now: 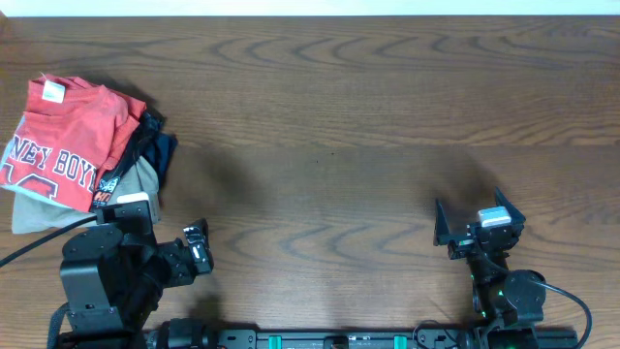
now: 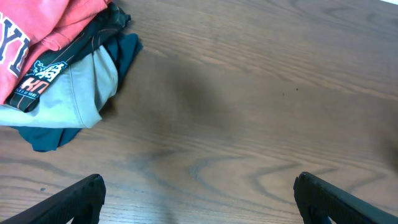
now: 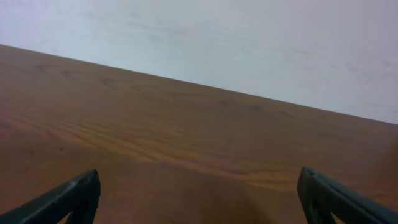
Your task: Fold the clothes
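The red-orange T-shirt with white lettering and a small white neck tag lies folded on top of a stack of garments at the table's far left; it also shows in the left wrist view at the top left. My left gripper is open and empty near the front edge, to the right of and below the stack; its fingertips frame bare wood. My right gripper is open and empty at the front right, its fingertips over bare wood.
Under the red shirt lie a light blue-grey garment, a dark teal one and a black one with a printed label. The wooden table stretches right of the stack. A pale wall stands beyond the far edge.
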